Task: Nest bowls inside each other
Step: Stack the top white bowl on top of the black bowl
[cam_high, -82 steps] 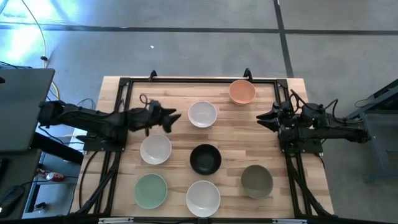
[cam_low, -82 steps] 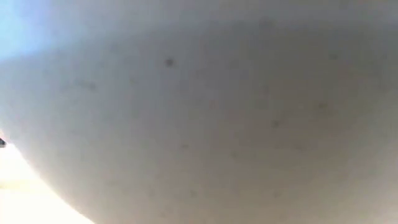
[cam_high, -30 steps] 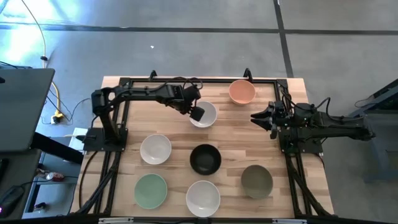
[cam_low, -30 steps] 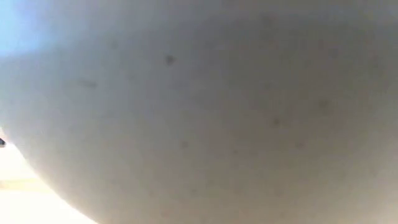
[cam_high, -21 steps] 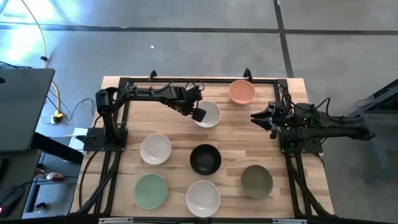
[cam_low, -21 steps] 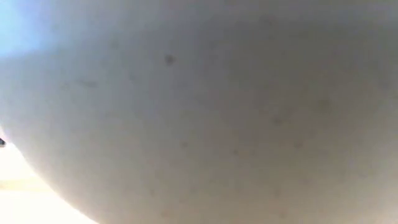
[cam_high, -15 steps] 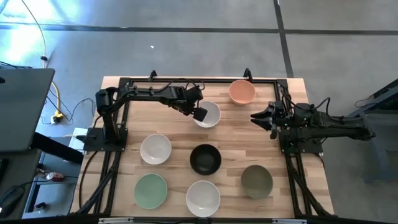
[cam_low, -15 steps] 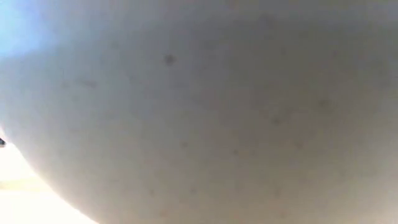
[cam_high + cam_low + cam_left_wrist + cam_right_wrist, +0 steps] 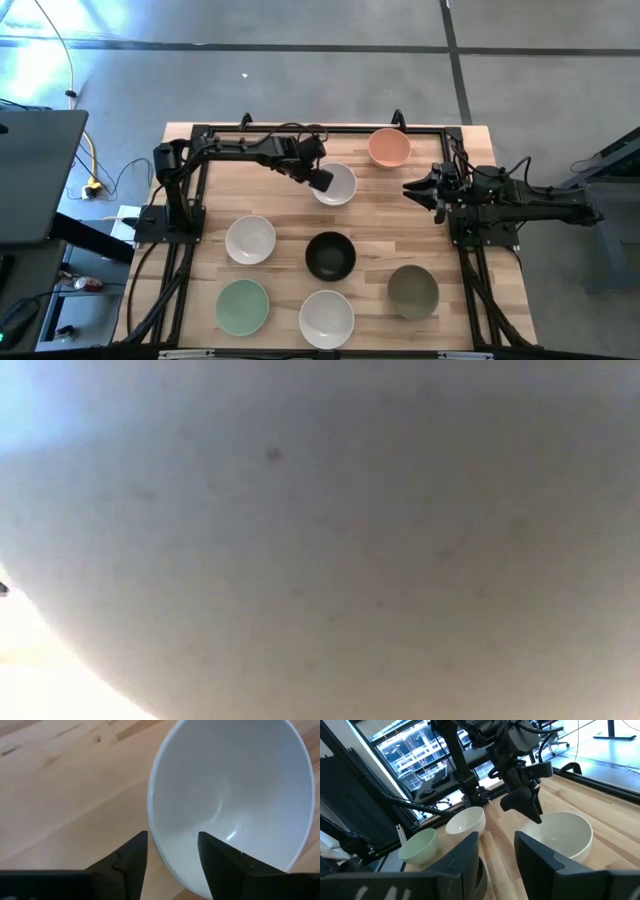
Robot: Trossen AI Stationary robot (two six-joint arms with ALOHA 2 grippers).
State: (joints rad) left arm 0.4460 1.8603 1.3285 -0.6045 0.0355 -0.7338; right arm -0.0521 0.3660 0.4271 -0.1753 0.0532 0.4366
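Seven bowls rest on their bases on the wooden table. In the high view they are peach-orange (image 9: 389,148), white (image 9: 338,184), white (image 9: 250,240), black (image 9: 330,255), olive (image 9: 413,290), mint (image 9: 243,306) and white (image 9: 326,318). My left gripper (image 9: 320,180) is open at the left rim of the far white bowl (image 9: 230,795). My right gripper (image 9: 410,188) waits open near the table's right side, right of that bowl. It faces the bowl (image 9: 565,840) and touches nothing. A white bowl wall (image 9: 320,540) fills the low view. My left gripper (image 9: 173,835) straddles the white bowl's left rim (image 9: 151,827), with one finger (image 9: 215,865) inside the hollow and one finger (image 9: 131,862) outside by the wall. It comes slanting down from the table's far left. The gap is wider than the wall. The bowl sits upright on the table.
A black frame (image 9: 300,130) runs along the table's far edge and down both sides by the arm bases. Bare wood (image 9: 390,220) lies between the far white bowl, the black bowl and my right gripper. A second white bowl (image 9: 466,822) and the mint bowl (image 9: 418,844) show beyond.
My left gripper has shifted a little toward the table's right with its fingers astride the rim. The far white bowl has slid a short way to the right along the table with it. My right arm has shifted slightly to the left.
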